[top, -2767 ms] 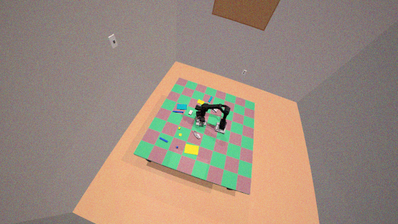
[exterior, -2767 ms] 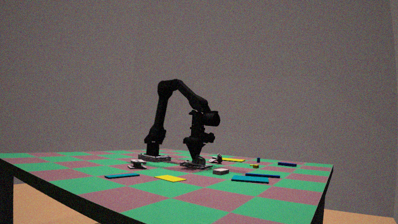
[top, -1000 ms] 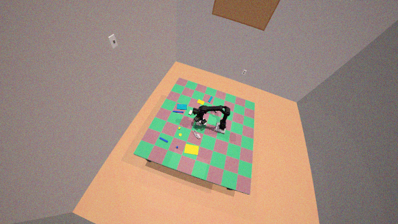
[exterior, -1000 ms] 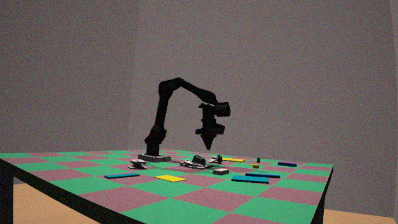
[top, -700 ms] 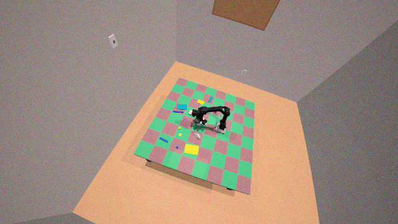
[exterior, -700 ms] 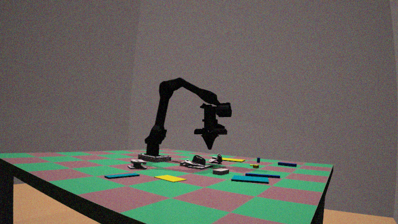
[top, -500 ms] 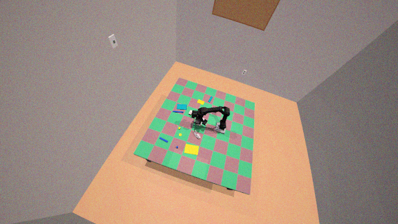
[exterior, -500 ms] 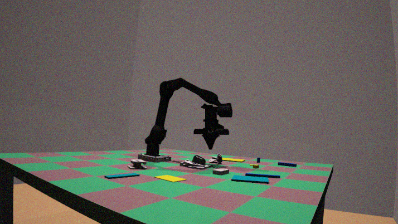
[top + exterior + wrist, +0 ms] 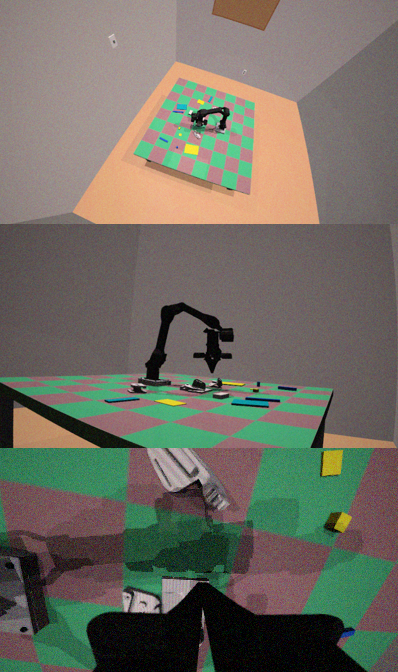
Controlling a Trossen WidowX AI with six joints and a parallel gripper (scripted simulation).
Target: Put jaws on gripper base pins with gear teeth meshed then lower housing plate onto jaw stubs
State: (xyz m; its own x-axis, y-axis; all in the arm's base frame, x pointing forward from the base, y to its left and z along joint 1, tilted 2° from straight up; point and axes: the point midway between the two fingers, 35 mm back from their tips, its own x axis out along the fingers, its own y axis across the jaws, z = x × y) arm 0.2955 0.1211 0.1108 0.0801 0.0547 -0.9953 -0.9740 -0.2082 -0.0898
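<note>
My gripper (image 9: pixel 212 371) (image 9: pixel 202 587) is shut and empty, pointing down above the pale gripper base (image 9: pixel 205 390) (image 9: pixel 176 593). One jaw (image 9: pixel 198 384) (image 9: pixel 142 601) is at the base and shows a raised, dark-shaded side in the exterior view; whether it sits on a pin I cannot tell. My fingers hide much of the base in the wrist view. The other jaw (image 9: pixel 197 135) (image 9: pixel 216 383) (image 9: pixel 184 469) lies on the table, apart from the base. A pale part, apparently the housing plate (image 9: pixel 137 387), stands on the table near the arm's foot.
A pale block (image 9: pixel 190 112) (image 9: pixel 221 395) lies near the base. Around lie a large yellow plate (image 9: pixel 191 149), a smaller yellow plate (image 9: pixel 200 102) (image 9: pixel 170 402), teal plates (image 9: pixel 181 106) (image 9: pixel 250 403) (image 9: pixel 122 399), blue bars (image 9: pixel 163 140) (image 9: pixel 262 399) and small yellow blocks (image 9: pixel 332 463) (image 9: pixel 341 522).
</note>
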